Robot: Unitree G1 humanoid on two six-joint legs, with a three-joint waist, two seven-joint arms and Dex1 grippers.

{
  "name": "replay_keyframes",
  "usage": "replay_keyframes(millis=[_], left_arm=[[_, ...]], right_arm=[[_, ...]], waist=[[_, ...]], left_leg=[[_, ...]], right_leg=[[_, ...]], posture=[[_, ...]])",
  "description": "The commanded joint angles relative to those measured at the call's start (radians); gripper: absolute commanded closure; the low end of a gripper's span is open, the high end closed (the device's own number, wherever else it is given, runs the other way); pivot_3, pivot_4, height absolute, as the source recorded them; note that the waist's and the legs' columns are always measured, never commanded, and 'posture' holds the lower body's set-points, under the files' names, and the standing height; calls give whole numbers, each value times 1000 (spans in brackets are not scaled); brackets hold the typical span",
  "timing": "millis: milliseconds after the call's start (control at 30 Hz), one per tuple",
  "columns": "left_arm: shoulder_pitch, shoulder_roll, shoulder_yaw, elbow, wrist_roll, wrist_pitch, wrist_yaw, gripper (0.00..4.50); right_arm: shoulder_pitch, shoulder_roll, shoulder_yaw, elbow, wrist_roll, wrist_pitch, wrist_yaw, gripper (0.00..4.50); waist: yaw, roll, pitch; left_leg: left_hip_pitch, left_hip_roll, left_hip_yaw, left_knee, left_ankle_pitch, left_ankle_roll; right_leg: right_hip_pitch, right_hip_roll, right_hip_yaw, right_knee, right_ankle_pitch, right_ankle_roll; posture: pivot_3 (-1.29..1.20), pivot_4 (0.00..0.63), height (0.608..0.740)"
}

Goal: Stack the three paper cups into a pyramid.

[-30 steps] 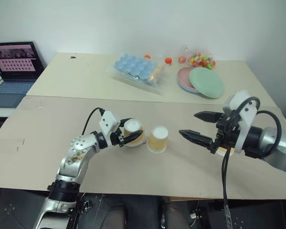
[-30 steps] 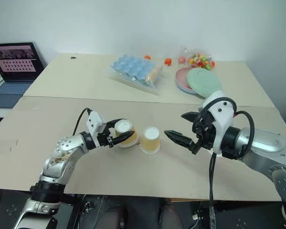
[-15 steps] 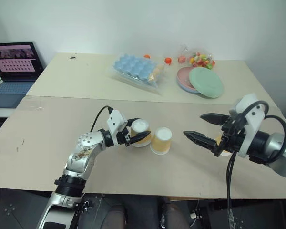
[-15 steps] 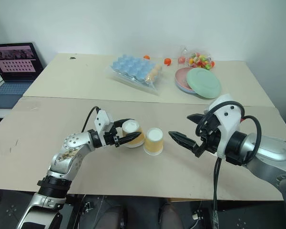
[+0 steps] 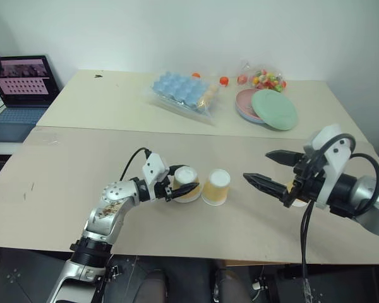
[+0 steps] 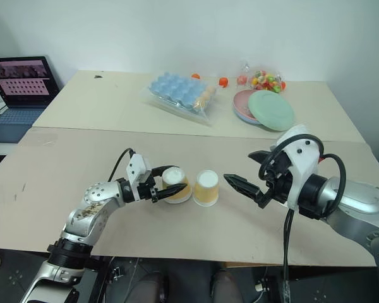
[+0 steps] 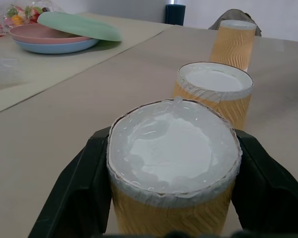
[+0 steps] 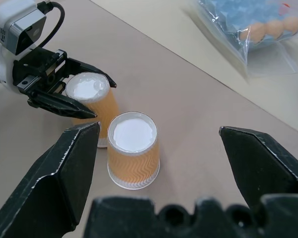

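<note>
Squeezing one paper cup (image 6: pixel 174 184) between its two black fingers (image 7: pixel 74 198), the left gripper (image 6: pixel 166 187) holds it upside down, just beside the middle cup (image 6: pixel 206 187), which stands upside down on the brown table (image 6: pixel 63 170). I think these two are set close so they can be the bottom row of the pyramid. The right gripper (image 6: pixel 250 172) waits on the other side of the middle cup with its fingers wide apart and nothing in them, maybe ready to help. The third cup (image 7: pixel 232 42) stands farther off past the middle cup; from the head it is mostly hidden behind the right gripper. I cannot tell if the held cup touches the table.
</note>
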Motion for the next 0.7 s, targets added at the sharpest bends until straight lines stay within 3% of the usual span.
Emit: replay_keyframes(millis=[33, 467, 533, 600, 700], left_arm=[[-7, -7, -9, -6, 12, -40, -6, 1778], [-14, 9, -27, 36, 36, -83, -38, 1778], [-17, 7, -28, 37, 34, -83, -44, 869], [-34, -3, -24, 39, 31, -78, -38, 231], [-59, -18, -8, 45, 17, -61, -24, 55]], right_arm=[[-25, -19, -18, -8, 6, -27, -1, 0], [-29, -19, -19, -16, 11, -25, -18, 0], [-28, -20, -21, -16, 13, -26, -20, 0], [-27, -21, -22, -13, 11, -27, -20, 0], [-29, -22, -19, -11, 7, -28, -18, 0]], waist=[[0, 0, 0], [0, 0, 0], [0, 0, 0], [-1, 0, 0], [0, 0, 0]], left_leg=[[0, 0, 0, 0, 0, 0], [0, 0, 0, 0, 0, 0], [0, 0, 0, 0, 0, 0], [0, 0, 0, 0, 0, 0], [0, 0, 0, 0, 0, 0]], right_leg=[[0, 0, 0, 0, 0, 0], [0, 0, 0, 0, 0, 0], [0, 0, 0, 0, 0, 0], [0, 0, 0, 0, 0, 0], [0, 0, 0, 0, 0, 0]], posture=[[0, 150, 736], [0, 150, 736], [0, 150, 736], [0, 150, 736], [0, 150, 736]])
